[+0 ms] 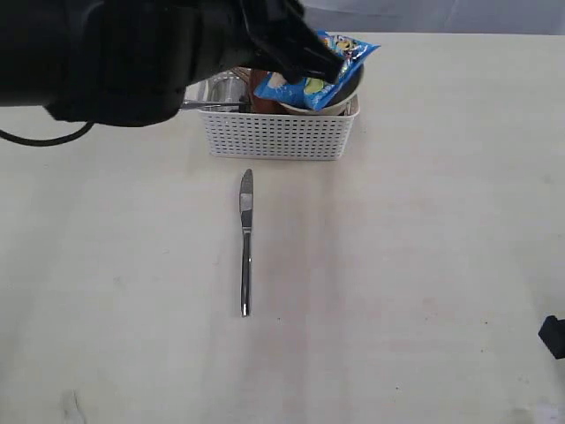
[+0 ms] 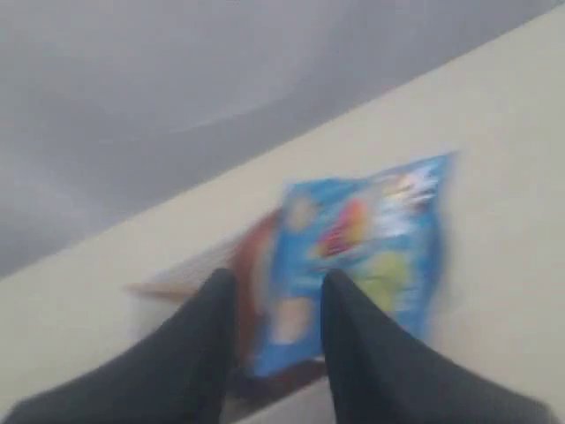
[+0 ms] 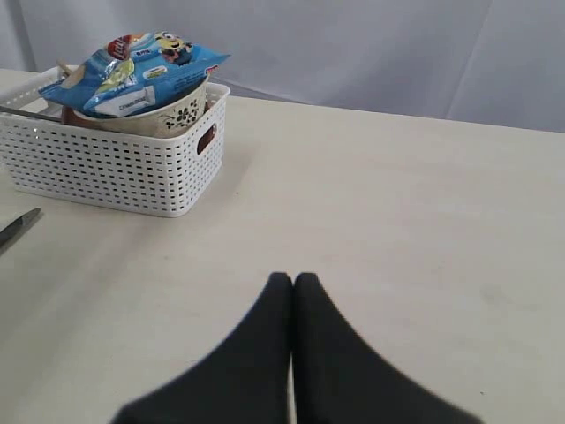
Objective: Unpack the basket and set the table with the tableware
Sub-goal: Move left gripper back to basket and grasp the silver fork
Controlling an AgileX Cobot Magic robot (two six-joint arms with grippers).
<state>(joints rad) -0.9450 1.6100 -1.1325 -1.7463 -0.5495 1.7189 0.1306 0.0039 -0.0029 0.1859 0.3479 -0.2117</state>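
Observation:
The white basket (image 1: 278, 137) (image 3: 106, 168) stands at the back of the table (image 1: 424, 247). In it a pale bowl (image 1: 340, 102) (image 3: 168, 115) carries the blue chip bag (image 1: 328, 81) (image 2: 371, 238) (image 3: 132, 71). A steel cup (image 1: 221, 88) and a thin steel handle (image 1: 212, 105) show in the basket's left half. The knife (image 1: 245, 238) lies on the table in front of the basket. My left gripper (image 1: 331, 66) (image 2: 275, 281) moves partly open over the bag; that view is blurred. My right gripper (image 3: 293, 278) is shut and empty, well above the table at the right.
Only a black corner of the right arm (image 1: 553, 336) shows at the exterior view's right edge. The left arm's dark bulk (image 1: 115, 62) hides the table's back left. A grey curtain (image 3: 371, 44) hangs behind the table's far edge.

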